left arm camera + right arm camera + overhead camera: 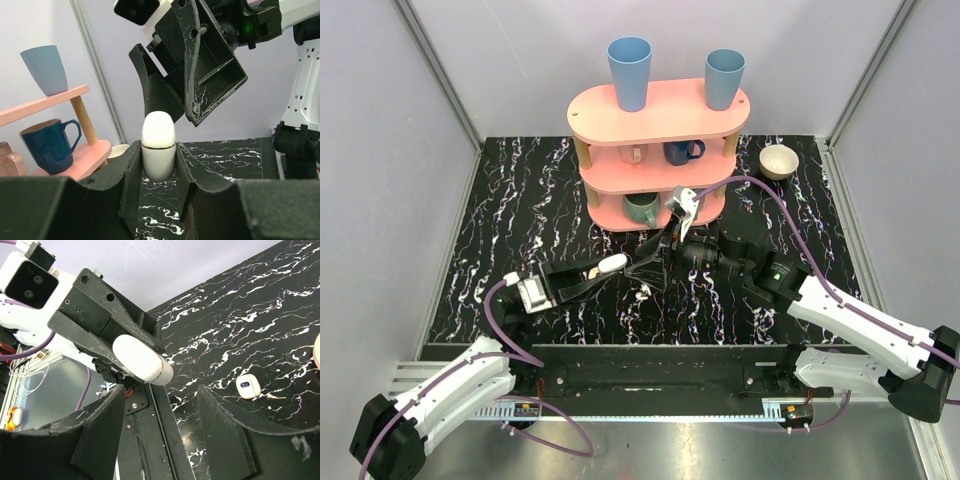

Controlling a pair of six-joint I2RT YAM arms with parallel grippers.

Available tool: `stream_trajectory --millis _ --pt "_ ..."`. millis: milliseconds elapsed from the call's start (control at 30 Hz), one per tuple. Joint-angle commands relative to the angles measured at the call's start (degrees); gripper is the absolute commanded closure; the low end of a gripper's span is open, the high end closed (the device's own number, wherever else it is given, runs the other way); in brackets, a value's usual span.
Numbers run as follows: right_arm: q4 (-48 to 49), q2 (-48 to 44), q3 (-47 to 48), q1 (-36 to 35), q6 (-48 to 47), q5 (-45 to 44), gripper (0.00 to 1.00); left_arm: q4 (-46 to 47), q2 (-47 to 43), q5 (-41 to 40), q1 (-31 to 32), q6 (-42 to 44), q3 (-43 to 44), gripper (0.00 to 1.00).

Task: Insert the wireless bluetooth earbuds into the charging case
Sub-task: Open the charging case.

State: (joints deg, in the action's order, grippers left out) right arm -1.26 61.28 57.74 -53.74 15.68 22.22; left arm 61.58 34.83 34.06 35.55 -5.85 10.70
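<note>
The left gripper (604, 268), just left of centre in the top view, was clamped on the white oval charging case with a thin gold seam (612, 264); the left wrist view showed that case standing upright between the 2 black fingers at the centre of the frame, its lid closed. The right gripper (160, 390) stood with its jaws well apart and nothing between them; in the right wrist view the case sat just beyond its fingers, left of centre, and in the left wrist view the same gripper filled the upper middle of the frame above the case, apart from it. 1 tiny white rounded piece with a dark patch (645, 292), apparently 1 of the wireless bluetooth earbuds, lay on the black white-veined marble table (520, 220) just below centre in the top view, near both grippers; I could not tell where a 2nd one was. At the top centre stood the pink 3-tier shelf (660, 112); 2 blue tumblers (629, 72) stood on its top tier, a dark blue mug (680, 152) on the middle tier, a green mug (642, 208) on the lowest; a beige bowl (779, 160) sat on the table to the right of the shelf.
</note>
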Motion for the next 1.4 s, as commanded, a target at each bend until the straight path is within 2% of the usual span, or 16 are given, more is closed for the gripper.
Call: stream_trajectory --millis 0,333,767,1367 --pt "3.72 0.69 1.94 -0.41 -0.13 1.08 0.34 5.91 0.94 0.65 0.13 -0.83 1.69 1.0" --pt "8.64 0.6 0.54 -0.32 -0.83 -1.74 0.32 8.82 1.73 2.67 0.13 -3.29 1.43 1.0" --pt "8.11 2.36 3.26 -0.32 -1.36 -2.35 0.32 12.15 3.05 5.66 1.01 -3.38 0.73 1.0" --pt "6.88 1.83 5.37 -0.4 -4.26 -6.22 0.29 10.93 2.26 6.19 1.8 -3.21 0.99 1.0"
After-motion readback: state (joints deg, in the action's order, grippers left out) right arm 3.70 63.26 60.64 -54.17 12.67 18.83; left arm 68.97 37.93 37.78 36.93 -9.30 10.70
